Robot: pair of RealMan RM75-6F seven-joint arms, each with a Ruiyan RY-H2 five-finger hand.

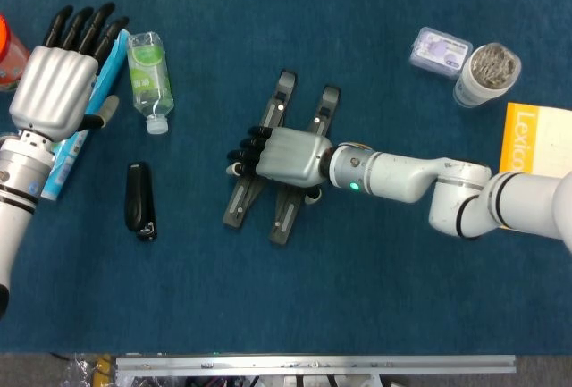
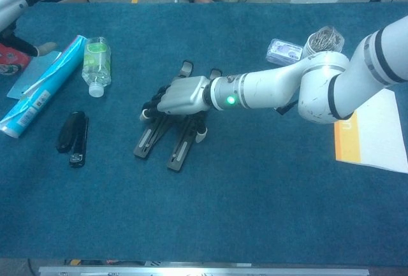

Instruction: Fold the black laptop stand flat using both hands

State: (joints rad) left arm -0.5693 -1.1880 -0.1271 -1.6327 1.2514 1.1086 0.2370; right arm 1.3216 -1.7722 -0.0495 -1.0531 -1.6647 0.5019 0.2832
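Black laptop stand (image 1: 277, 168) lies mid-desk, its two rails (image 2: 185, 142) angled side by side. Right hand (image 1: 284, 155) rests palm-down across it, fingers curled over the left rail. Left hand (image 1: 55, 83) spread, holding nothing, above the desk's (image 1: 375, 298) far left corner.
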